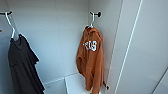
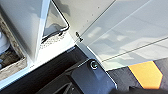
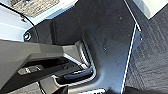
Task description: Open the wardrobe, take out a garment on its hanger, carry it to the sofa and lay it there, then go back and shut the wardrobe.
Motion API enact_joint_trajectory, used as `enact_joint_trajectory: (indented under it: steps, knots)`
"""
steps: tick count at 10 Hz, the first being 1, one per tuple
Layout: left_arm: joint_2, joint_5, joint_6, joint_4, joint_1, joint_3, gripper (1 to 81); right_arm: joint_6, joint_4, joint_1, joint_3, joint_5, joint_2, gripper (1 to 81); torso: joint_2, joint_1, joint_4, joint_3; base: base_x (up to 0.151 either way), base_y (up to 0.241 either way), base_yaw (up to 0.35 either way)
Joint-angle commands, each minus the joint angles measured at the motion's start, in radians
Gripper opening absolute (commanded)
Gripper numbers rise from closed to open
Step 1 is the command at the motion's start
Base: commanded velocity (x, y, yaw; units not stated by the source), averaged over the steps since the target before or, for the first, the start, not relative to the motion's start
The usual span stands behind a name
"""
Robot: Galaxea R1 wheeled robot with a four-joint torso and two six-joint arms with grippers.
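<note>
Wardrobe is open: head view looks straight into the white wardrobe interior (image 1: 57, 37), with the open white door panel (image 1: 147, 50) running down the right side. Burnt-orange hooded sweatshirt with white block lettering (image 1: 90, 60) hangs at the right, near the inner right wall, on a thin white hanger (image 1: 92, 21) whose hook sits over a short dark peg (image 1: 97, 14) up top. Hoodie hangs slack; its hem reaches down to a white ledge (image 1: 75, 83) at the bottom of the wardrobe. Dark grey-black T-shirt (image 1: 21, 67) hangs at the left on its own white hanger (image 1: 11, 26), well apart from the hoodie. No arm or end effector shows in the head view, so arm pose can't be read there. Left wrist view: white panels (image 2: 120, 27), a yellow floor patch (image 2: 147, 75) and dark robot bodywork. Right wrist view: dark robot bodywork and grey carpet floor (image 3: 150, 55). Can't tell whether either end effector is open or closed; nothing is seen held or touched.
</note>
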Motion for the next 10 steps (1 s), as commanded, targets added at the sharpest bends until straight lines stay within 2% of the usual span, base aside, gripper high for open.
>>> enact_joint_trajectory:
  steps: [1, 6, 10]
  knots:
    - [-0.062, 0.082, -0.002, -0.003, -0.164, 0.13, 81.1, -0.003, -0.004, 0.038, 0.003, -0.035, 0.003, 81.1, 0.0, 0.0, 0.0, 0.0, 0.0, 0.0, 0.0]
    - [-0.156, 0.099, -0.005, -0.006, -0.274, 0.349, 81.1, -0.001, -0.002, 0.038, 0.0, -0.032, 0.0, 81.1, 0.0, 0.0, 0.0, 0.0, 0.0, 0.0, 0.0]
    - [-0.231, 0.116, -0.079, -0.003, -0.415, 0.52, 81.1, 0.0, -0.001, 0.041, 0.0, -0.034, -0.001, 81.1, 0.0, 0.0, 0.0, 0.0, 0.0, 0.0, 0.0]
